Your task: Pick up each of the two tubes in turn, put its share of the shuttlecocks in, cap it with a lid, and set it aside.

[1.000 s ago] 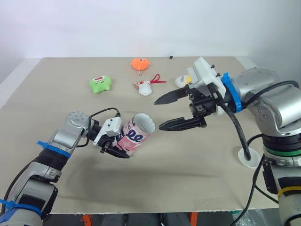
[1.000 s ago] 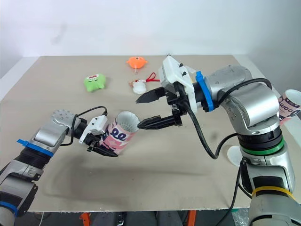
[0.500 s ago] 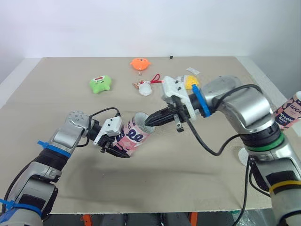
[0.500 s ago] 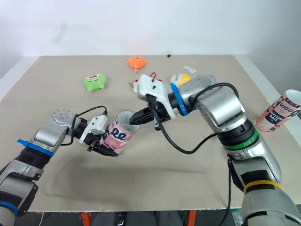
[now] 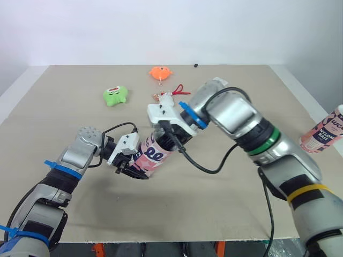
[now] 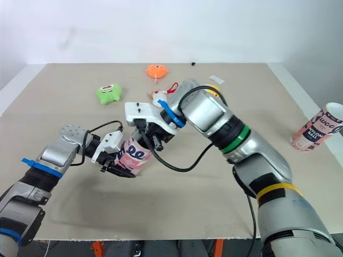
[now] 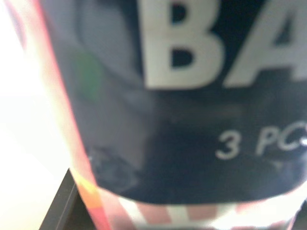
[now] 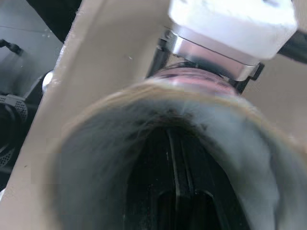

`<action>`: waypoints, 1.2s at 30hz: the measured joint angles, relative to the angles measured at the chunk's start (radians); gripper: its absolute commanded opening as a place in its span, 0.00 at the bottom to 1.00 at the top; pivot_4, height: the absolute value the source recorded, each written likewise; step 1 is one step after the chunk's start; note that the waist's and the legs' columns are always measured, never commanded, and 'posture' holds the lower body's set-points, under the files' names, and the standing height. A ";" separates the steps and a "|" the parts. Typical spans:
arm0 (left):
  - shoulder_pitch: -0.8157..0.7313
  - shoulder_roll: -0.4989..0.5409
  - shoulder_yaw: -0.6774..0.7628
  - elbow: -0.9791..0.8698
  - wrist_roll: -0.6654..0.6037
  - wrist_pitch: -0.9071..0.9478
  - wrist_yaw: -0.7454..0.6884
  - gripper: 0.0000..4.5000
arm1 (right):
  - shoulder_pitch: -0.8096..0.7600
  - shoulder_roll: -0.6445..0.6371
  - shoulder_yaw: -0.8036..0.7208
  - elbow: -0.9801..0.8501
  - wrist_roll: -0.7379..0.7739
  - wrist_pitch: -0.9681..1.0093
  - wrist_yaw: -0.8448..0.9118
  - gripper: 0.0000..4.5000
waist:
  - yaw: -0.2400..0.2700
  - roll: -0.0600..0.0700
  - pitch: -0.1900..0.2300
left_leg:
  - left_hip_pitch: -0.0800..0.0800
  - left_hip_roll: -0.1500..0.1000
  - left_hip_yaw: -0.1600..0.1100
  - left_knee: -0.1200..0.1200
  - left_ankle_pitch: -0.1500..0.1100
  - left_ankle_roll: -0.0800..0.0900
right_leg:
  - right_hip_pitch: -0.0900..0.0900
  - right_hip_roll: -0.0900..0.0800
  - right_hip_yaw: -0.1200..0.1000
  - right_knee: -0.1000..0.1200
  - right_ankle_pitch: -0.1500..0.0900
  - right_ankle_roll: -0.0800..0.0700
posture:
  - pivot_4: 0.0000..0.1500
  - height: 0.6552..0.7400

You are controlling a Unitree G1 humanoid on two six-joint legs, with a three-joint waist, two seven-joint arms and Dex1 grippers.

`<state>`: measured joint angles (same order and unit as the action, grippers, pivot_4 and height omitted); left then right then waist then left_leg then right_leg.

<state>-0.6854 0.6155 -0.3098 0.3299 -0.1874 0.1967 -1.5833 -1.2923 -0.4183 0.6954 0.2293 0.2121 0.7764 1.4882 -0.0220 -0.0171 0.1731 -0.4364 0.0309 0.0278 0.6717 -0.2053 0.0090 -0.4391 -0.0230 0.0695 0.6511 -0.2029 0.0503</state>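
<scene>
The right gripper (image 8: pixel 173 158) sits inside the open mouth of the tube (image 8: pixel 91 158), black fingers (image 8: pixel 160 201) closed together against its grey inner wall. Beyond the fingertips, past the rim: a white housing (image 8: pixel 230 17) and the tan table (image 8: pixel 110 43)

The tube (image 7: pixel 192 96) seen close in the left wrist view has a dark panel with big white letters "BA", cut off at the view's edge, and under them smaller white "3 PC" (the rest runs out of sight). In the head views the same tube shows two dark rounded marks on its pink-and-white side, too small to read. The second tube (image 6: pixel 317 128), by the right edge of the desk (image 6: pixel 214 214), bears a dark label whose white words look like "NYLON BALL"; the larger letters above them I cannot read for certain.
</scene>
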 measured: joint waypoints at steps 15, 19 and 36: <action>0.009 -0.026 0.019 -0.006 -0.005 0.000 0.014 0.57 | -0.001 -0.183 -0.234 0.001 0.120 0.115 0.069 0.03 | 0.007 0.000 0.000 | -0.003 -0.002 -0.001 0.000 0.003 -0.003 | -0.001 -0.003 0.000 -0.001 0.002 0.000 | 1.00 1.00; 0.018 -0.094 0.034 -0.005 -0.020 -0.030 0.050 0.57 | 0.031 -0.313 -0.358 -0.090 0.218 0.200 0.077 0.03 | 0.004 -0.001 0.001 | -0.004 -0.002 -0.001 -0.002 0.002 -0.003 | -0.002 -0.003 -0.001 -0.002 0.002 -0.001 | 1.00 1.00; 0.108 -0.411 0.062 0.083 -0.123 -0.202 0.139 0.57 | 0.913 -0.793 -0.954 -0.571 0.239 0.198 -0.214 0.22 | -0.003 -0.001 0.001 | 0.000 -0.002 0.001 -0.001 -0.002 0.001 | 0.000 -0.001 0.003 -0.002 -0.002 0.004 | 1.00 1.00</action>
<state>-0.5769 0.2042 -0.2475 0.4132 -0.3105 -0.0052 -1.4442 -0.3789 -1.2118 -0.2591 -0.3421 0.4509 0.9745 1.2746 -0.0246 -0.0181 0.1741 -0.4368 0.0288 0.0290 0.6702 -0.2077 0.0102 -0.4395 -0.0245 0.0720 0.6487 -0.2044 0.0544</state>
